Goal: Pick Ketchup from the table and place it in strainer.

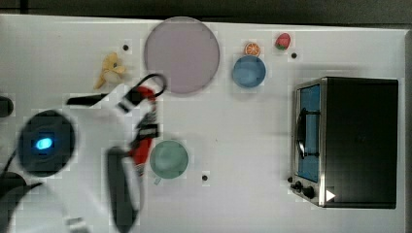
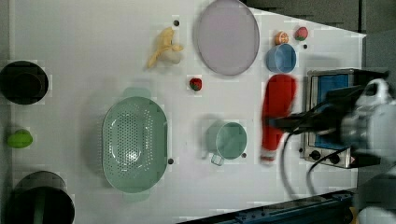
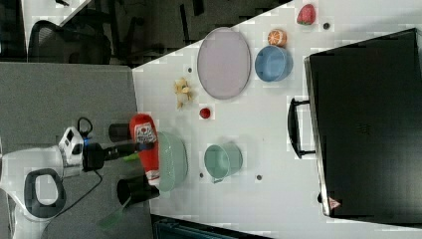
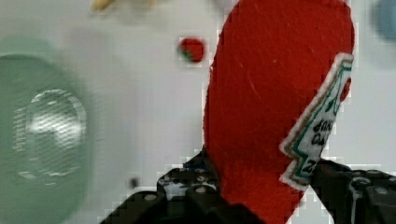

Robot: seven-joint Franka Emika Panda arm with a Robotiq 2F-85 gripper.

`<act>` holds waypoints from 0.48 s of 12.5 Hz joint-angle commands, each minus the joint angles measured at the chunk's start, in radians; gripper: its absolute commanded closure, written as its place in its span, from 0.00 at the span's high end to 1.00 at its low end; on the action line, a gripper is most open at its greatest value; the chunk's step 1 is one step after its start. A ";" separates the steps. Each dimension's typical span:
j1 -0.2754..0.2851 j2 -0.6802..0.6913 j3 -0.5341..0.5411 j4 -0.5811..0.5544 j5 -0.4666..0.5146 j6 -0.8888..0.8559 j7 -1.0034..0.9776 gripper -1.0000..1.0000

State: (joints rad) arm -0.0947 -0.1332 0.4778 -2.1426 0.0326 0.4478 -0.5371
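White table (image 2: 93,46) fills most of each off-arm picture, and beyond its edge in the right view is a grey floor (image 3: 64,94).

At the right of the top view sits a black oven (image 1: 359,141) with a blue glass door and a handle. At the left of the top view, the white arm (image 1: 87,145) reaches over the table. A round lilac plate (image 2: 227,36) lies at the upper middle of the left view. The strainer (image 2: 134,143), pale green and oval with a dotted bottom, lies at the lower left of centre in the left view.

The ketchup (image 2: 276,116) is a red bottle with a white label. It is off the table, grasped between the jaws of the gripper (image 3: 142,145). In the right view it hangs beside the strainer's rim, at the centre left of the frame; in the left view it appears right of the green cup (image 2: 228,140). In the wrist view the black fingers (image 4: 201,186) press on the bottle's two sides.

A blue bowl (image 2: 281,58) stands just right of the plate in the left view. A yellow banana toy (image 2: 164,46) lies left of the plate. An orange slice (image 1: 252,48) and a strawberry (image 1: 283,41) lie above the bowl in the top view. A small red piece (image 2: 195,84) lies below the plate in the left view.
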 commanded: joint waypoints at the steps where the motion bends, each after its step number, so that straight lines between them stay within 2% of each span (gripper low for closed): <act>1: 0.038 0.059 0.097 -0.009 0.037 0.022 0.298 0.61; 6: 0.046 0.229 0.261 -0.010 0.037 0.268 0.579 0.61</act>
State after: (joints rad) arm -0.0290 0.0934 0.7437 -2.1465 0.0695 0.6948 -0.1082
